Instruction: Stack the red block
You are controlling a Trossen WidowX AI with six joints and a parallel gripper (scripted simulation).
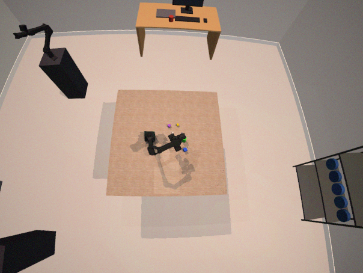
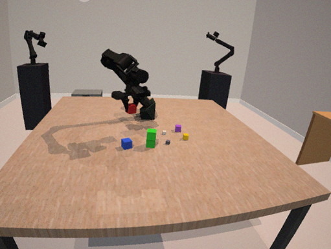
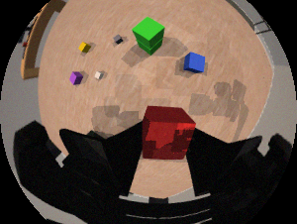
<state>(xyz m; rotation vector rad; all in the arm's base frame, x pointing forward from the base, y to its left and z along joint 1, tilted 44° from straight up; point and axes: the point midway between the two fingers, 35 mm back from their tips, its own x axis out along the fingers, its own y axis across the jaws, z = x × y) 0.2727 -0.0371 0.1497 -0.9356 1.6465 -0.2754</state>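
Observation:
My gripper [image 3: 163, 124] [image 2: 132, 106] [image 1: 179, 139] is shut on the red block [image 3: 168, 132] [image 2: 132, 108] and holds it above the wooden table [image 2: 187, 192] [image 1: 135, 174]. The green tower [image 3: 148, 35] [image 2: 151, 138] [image 1: 184, 139], two green blocks high, stands upright. In the wrist view it is ahead of the fingers. In the exterior view it stands nearer the camera than the held block and a little to the right. The arm hides the red block in the top view.
A blue block [image 3: 195, 62] [image 2: 126, 143] [image 1: 185, 149] lies close beside the tower. Purple [image 3: 76, 76] [image 2: 178, 127], yellow [image 3: 84, 47] [image 2: 185, 136], white [image 3: 99, 75] [image 2: 164, 132] and grey [image 3: 119, 39] [image 2: 167, 142] small blocks lie on the tower's other side.

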